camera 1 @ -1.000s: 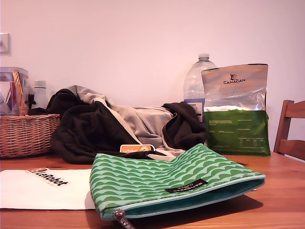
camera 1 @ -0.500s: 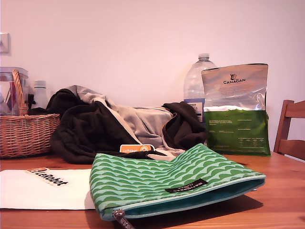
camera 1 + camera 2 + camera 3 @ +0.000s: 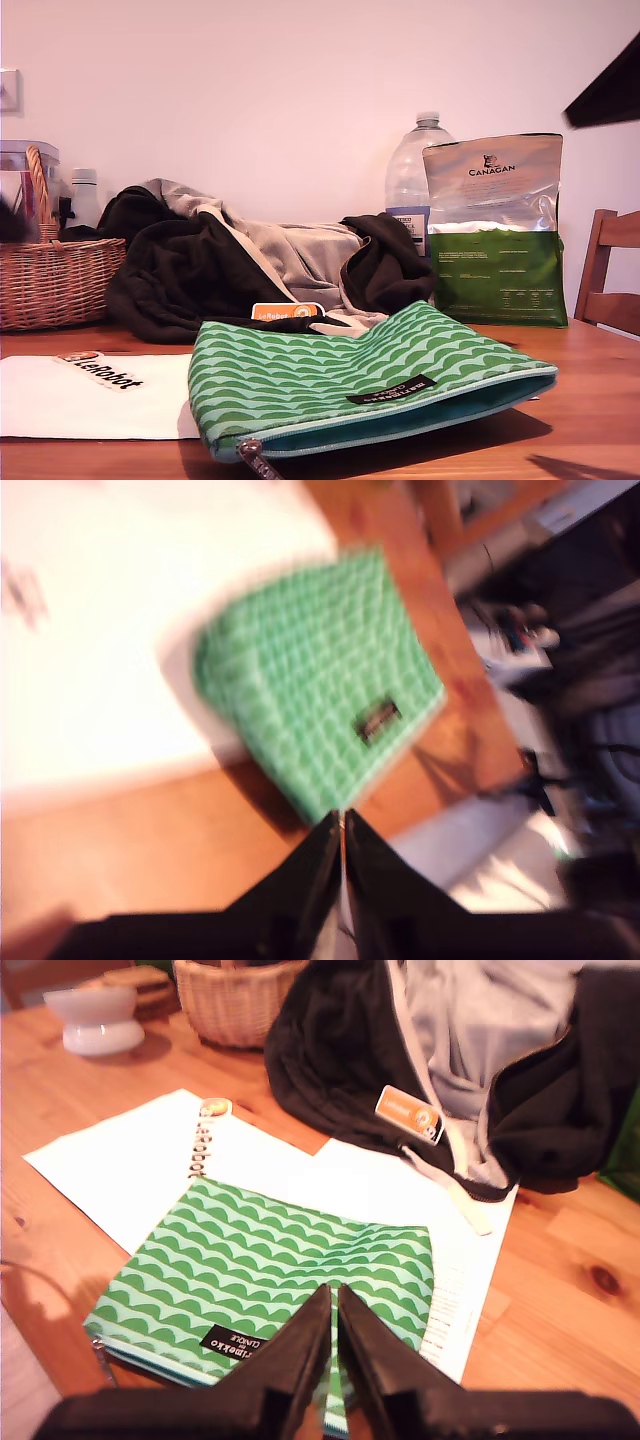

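A green pouch [image 3: 360, 385] with a wave pattern lies flat on a wooden table [image 3: 590, 400], closest to the exterior view's camera. Its zip edge faces forward and its zip pull [image 3: 255, 458] hangs at the front corner. The pouch rests partly on a white paper sheet [image 3: 60, 400] printed with a logo, which spreads toward the exterior view's left.

The second gripper [image 3: 333, 1305] hovers above the pouch's zip edge. Its two black fingers are pressed almost together with only a thin slit between them, and it holds nothing. The first gripper [image 3: 342, 830], seen in a blurred picture, hangs above a corner of the pouch with its fingers likewise nearly closed and empty.

Just behind the pouch an orange card [image 3: 285, 311] lies against a heaped dark jacket [image 3: 180, 270] with a grey lining. Farther back stands a wicker basket [image 3: 55, 280] at the exterior view's left. A clear water bottle [image 3: 408, 175] and a silver and green bag [image 3: 495, 230] stand toward its right, and a wooden chair [image 3: 610, 270] stands at its right edge. A dark shape [image 3: 610, 85] juts in at the exterior view's upper right, and it belongs to the second gripper.
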### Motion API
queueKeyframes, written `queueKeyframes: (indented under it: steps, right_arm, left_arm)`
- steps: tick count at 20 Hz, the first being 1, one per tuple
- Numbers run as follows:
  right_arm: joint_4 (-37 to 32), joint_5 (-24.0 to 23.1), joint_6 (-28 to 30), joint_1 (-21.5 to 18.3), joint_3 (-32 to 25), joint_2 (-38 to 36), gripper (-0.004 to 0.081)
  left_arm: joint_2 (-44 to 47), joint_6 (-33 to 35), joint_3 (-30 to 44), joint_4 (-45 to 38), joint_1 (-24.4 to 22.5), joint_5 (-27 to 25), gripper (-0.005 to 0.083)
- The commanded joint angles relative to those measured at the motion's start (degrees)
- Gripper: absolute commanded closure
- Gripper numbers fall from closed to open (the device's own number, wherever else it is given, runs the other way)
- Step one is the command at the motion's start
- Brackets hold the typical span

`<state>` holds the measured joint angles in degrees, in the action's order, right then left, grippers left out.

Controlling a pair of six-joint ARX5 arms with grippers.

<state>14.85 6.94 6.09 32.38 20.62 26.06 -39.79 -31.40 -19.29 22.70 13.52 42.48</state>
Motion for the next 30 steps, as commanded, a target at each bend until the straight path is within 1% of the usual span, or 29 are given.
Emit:
queueKeyframes:
  steps: [1,3,6,7,8,9,10,11,12,15,17,22,25,30]
  right_arm:
    - [-2.2,0.1,0.2,0.2,-0.6,2.1,0.0783]
    - [-3.8,0.1,0.2,0.2,-0.6,4.2,0.0783]
    - [-5.4,0.2,0.2,0.2,-0.6,6.0,0.0783]
    - [-5.4,0.2,0.2,0.2,-0.6,6.3,0.0783]
    - [-5.3,0.2,0.2,0.2,-0.6,6.4,0.0783]
    - [-5.4,0.2,0.2,0.2,-0.6,6.4,0.0783]
    - [-5.4,0.2,0.2,0.2,-0.6,6.4,0.0783]
    - [-5.4,0.2,0.2,0.2,-0.6,6.4,0.0783]
    - [-5.4,0.2,0.2,0.2,-0.6,6.4,0.0783]
    - [-5.4,0.2,0.2,0.2,-0.6,6.4,0.0783]
    - [-5.4,0.2,0.2,0.2,-0.6,6.4,0.0783]
    - [-5.4,0.2,0.2,0.2,-0.6,6.4,0.0783]
    - [-5.4,0.2,0.2,0.2,-0.6,6.4,0.0783]
    - [-5.4,0.2,0.2,0.2,-0.6,6.4,0.0783]
  left_arm:
    - [-3.7,-2.5,0.7,-0.5,0.4,1.2,0.0785]
    - [-7.8,-4.1,0.7,-1.1,1.6,1.1,0.0783]
    - [-12.7,-5.8,0.7,-5.7,4.8,0.2,0.0774]
    - [-13.9,-6.8,0.7,-8.1,6.3,-0.1,0.0739]
    - [-15.1,-7.9,0.7,-10.3,7.8,-1.2,0.0685]
    - [-16.3,-8.8,0.7,-12.3,9.6,-3.1,0.0594]
    - [-17.5,-9.4,0.7,-14.1,11.1,-5.1,0.0480]
    - [-18.8,-10.3,0.7,-15.9,12.4,-6.8,0.0400]
    - [-20.3,-11.5,0.7,-17.9,13.6,-8.0,0.0391]
    - [-25.8,-14.9,0.7,-24.4,16.3,-9.4,0.0391]
    - [-29.8,-16.0,0.7,-28.1,17.5,-10.8,0.0390]
    - [-37.6,-18.8,0.7,-37.7,19.5,-10.9,0.0391]
    - [-41.5,-20.6,0.7,-42.3,21.4,-11.9,0.0391]
    - [-46.2,-22.0,0.7,-47.0,23.5,-14.2,0.0398]
